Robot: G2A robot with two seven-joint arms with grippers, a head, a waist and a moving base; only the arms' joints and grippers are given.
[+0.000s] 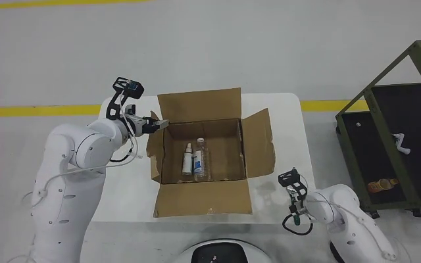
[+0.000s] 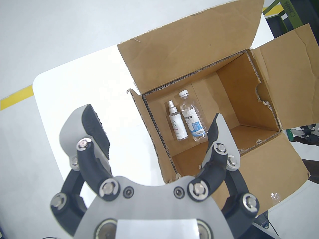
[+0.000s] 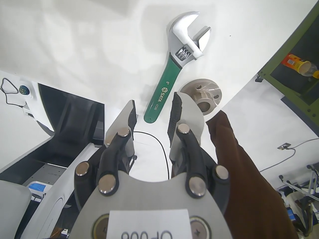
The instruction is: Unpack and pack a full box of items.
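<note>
An open cardboard box (image 1: pixel 204 197) stands in the middle of the white table (image 1: pixel 131 191), all flaps spread. On its floor (image 2: pixel 211 115) lie a white spray bottle (image 2: pixel 177 125) and a clear labelled bottle (image 2: pixel 193 120), side by side (image 1: pixel 187 160) (image 1: pixel 200 160). My left gripper (image 1: pixel 161 123) hovers open over the box's left wall, nothing between its fingers (image 2: pixel 97 125). At the table's front right corner my right gripper (image 3: pixel 153 114) is open. The end of a green-handled adjustable wrench (image 3: pixel 172 75) lies on the table between its fingertips.
A round metal flange (image 3: pixel 204 93) sits on the table right beside the wrench. A brown strip (image 3: pixel 236 162) runs along the right gripper's side. A green cart (image 1: pixel 388 131) stands right of the table, with an orange bottle (image 3: pixel 299 65) on its shelf.
</note>
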